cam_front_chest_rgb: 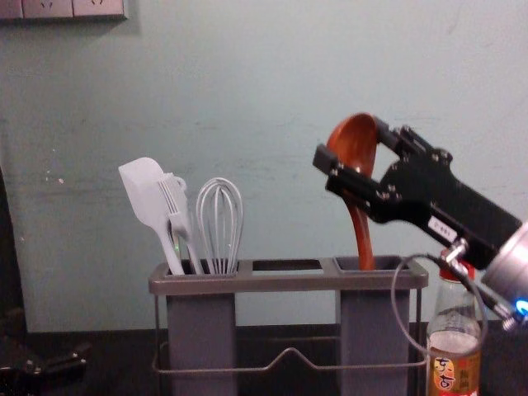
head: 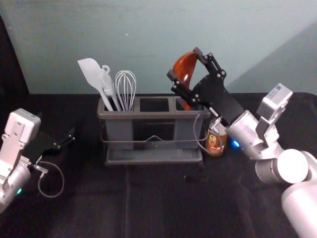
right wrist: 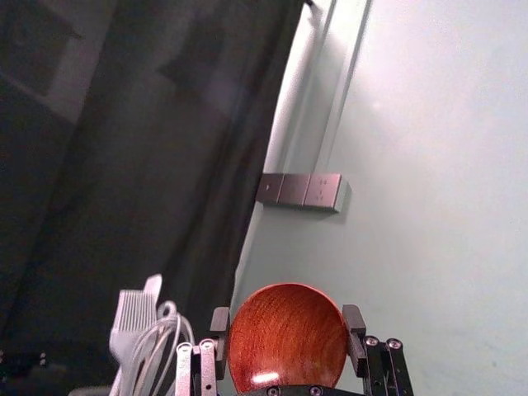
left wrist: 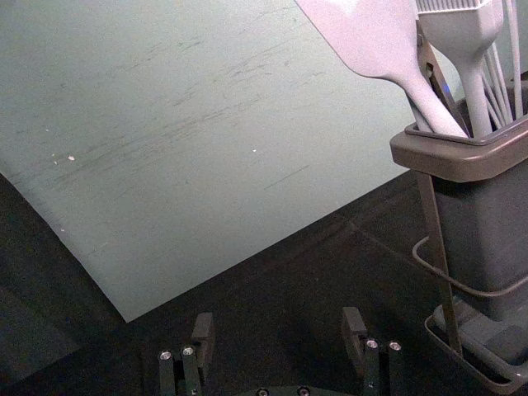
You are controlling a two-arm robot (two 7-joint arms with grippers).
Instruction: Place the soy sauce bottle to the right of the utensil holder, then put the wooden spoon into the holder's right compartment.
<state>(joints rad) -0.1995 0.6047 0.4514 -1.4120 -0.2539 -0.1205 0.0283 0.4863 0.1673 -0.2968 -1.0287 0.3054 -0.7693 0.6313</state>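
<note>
Inside right compartment [cam_front_chest_rgb: 373, 330] | spoon [cam_front_chest_rgb: 362, 235] | right gripper [head: 184, 63] clamping its bowl [right wrist: 288, 338] | left gripper [head: 71, 137] parted, leftward

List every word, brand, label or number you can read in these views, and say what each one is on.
"东古": yellow-orange label on the clear soy sauce bottle with the red cap.
Smaller print beside those characters: too blurred to read.
White sticker on the black right gripper: too small to read.
White label on the right arm's silver box-shaped housing: too small to read.
</note>
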